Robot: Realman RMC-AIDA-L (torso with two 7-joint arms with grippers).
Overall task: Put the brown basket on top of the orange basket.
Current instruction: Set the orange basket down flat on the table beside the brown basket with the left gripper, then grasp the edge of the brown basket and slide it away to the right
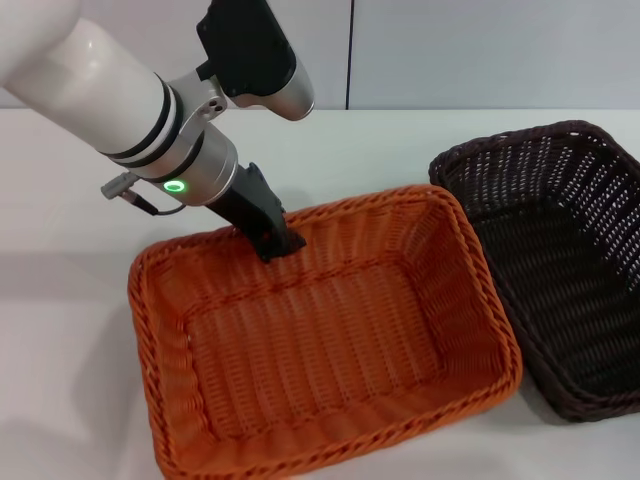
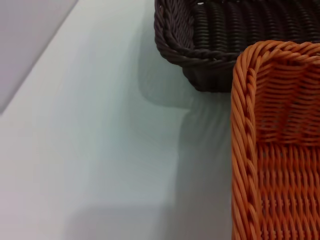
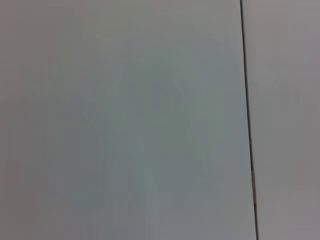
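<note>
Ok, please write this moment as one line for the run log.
left gripper: at far rim of orange basket | brown basket: on table, right of it, unstacked | right arm: unseen

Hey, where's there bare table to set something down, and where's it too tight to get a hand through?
Bare table lies on the robot's left of the orange basket, and behind both baskets up to the wall. It is crowded between the orange basket and the brown basket, whose rims nearly meet. The left gripper sits at the orange basket's far rim.

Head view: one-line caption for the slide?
Left gripper at the far rim of the orange basket; brown basket sits beside it on the table.
</note>
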